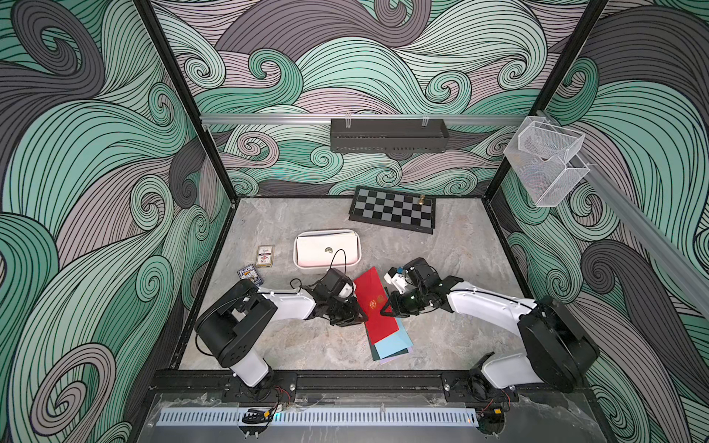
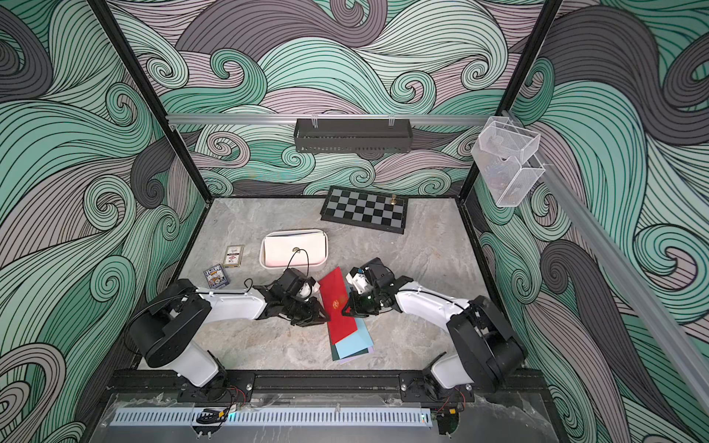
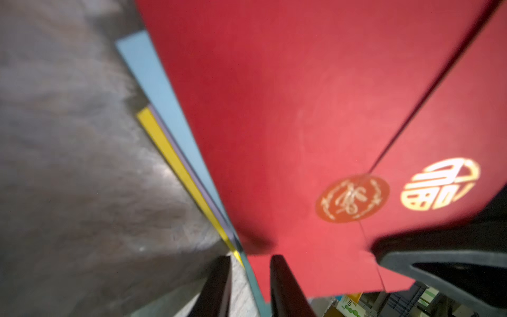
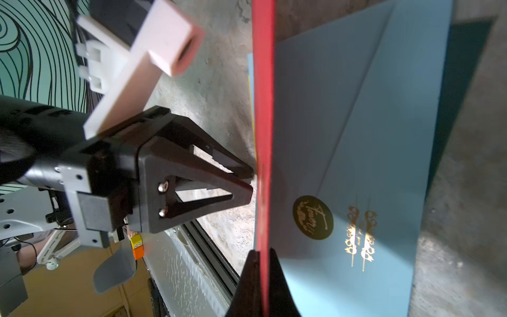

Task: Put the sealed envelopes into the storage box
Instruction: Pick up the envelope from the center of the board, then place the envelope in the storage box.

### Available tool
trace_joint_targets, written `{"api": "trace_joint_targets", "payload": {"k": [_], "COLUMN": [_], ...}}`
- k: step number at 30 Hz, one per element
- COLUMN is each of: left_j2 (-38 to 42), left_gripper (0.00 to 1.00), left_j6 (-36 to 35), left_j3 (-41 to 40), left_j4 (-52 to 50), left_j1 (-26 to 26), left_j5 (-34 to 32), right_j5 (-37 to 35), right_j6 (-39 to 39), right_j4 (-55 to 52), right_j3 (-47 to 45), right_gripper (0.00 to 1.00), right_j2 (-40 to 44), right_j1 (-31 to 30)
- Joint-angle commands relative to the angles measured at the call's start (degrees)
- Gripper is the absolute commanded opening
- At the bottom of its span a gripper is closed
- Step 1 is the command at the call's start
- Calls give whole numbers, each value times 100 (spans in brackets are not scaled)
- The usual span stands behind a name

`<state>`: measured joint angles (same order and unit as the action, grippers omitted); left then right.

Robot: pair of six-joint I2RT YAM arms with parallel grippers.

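1. Grey marbled tabletop point(image 1: 307, 345). The walls point(image 1: 96, 172) are all teal and grey swirl print. A black wall tray point(image 1: 388, 136) and a mesh bin point(image 1: 544, 165) hang on rails.
2. Chessboard point(image 1: 393, 210) sits at the back. Two card packs point(image 1: 264, 256) lie left of the storage box point(image 1: 310, 264).
3. The storage box is white and sits mid-table, with a pale envelope point(image 1: 322, 247) with a small seal lying inside.
4. The red envelope point(image 1: 378, 303) has a gold emblem and a round red seal with gold script. It is lifted and tilted between both grippers, just in front of the box, over the pile.
5. The pile lies flat on the table. The light blue envelope point(image 4: 356, 137) is on top, with a dark round seal and gold print. Dark teal, lilac and yellow edges show beneath.
6. Right gripper point(image 4: 262, 256) is clamped on the red envelope's edge.
7. Left gripper point(image 4: 250, 179) has its jaws parted, tips at the opposite edge, clamping nothing.
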<state>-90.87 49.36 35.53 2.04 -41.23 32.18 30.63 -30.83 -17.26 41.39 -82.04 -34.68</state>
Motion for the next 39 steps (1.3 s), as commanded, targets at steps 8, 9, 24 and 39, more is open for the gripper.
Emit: {"api": "trace_joint_targets", "payload": {"k": [8, 9, 24, 39], "left_j2": [2610, 2788, 4348, 4261], "left_gripper": [44, 44, 46, 46], "left_j6": [-514, -524, -166, -144], "left_j3": [-14, -42, -990, -1189], "left_j4": [-2658, -2837, -3403, -3100], "left_j1": [608, 681, 952, 963], "left_j5": [-1096, -1166, -1286, -1355], "right_j5": [-922, -1069, -3190, -3424], "right_j6": [2894, 3183, 7757, 8292], "right_j4": [-1669, -1743, -4332, -4982], "right_j3": [1849, 2071, 7739, 9572], "right_gripper": [0, 0, 0, 0], "right_j2": [668, 592, -3323, -5254], "right_j1": [-25, -48, -633, -1093]}}
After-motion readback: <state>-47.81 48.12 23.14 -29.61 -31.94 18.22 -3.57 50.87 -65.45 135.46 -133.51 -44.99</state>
